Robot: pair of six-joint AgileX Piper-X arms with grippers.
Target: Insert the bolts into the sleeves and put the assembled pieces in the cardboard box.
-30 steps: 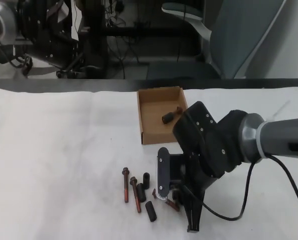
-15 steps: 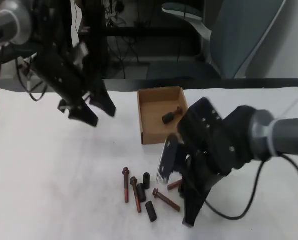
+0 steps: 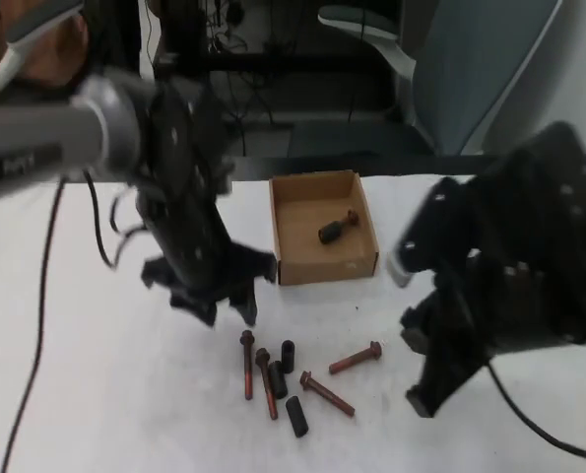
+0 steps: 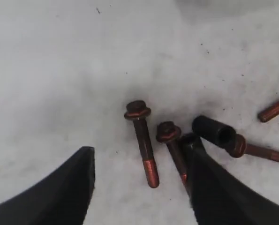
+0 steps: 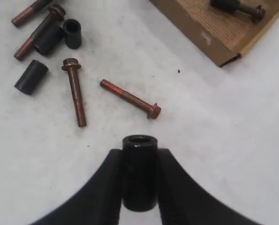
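Sleeve (image 5: 139,183) held tight in right end effector (image 5: 140,153).
Left end effector (image 4: 140,157), wide, should grab one bolt (image 4: 140,129) only.

Four loose bolts (image 5: 76,91), three sleeves (image 5: 31,76) on the tabletop (image 5: 233,122) plus one more sleeve (image 5: 139,173), one assembled piece (image 3: 336,229), one cardboard box (image 3: 327,268)

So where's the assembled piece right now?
The assembled piece lies inside the cardboard box, in its right half as the high view shows it, beyond the loose bolts.
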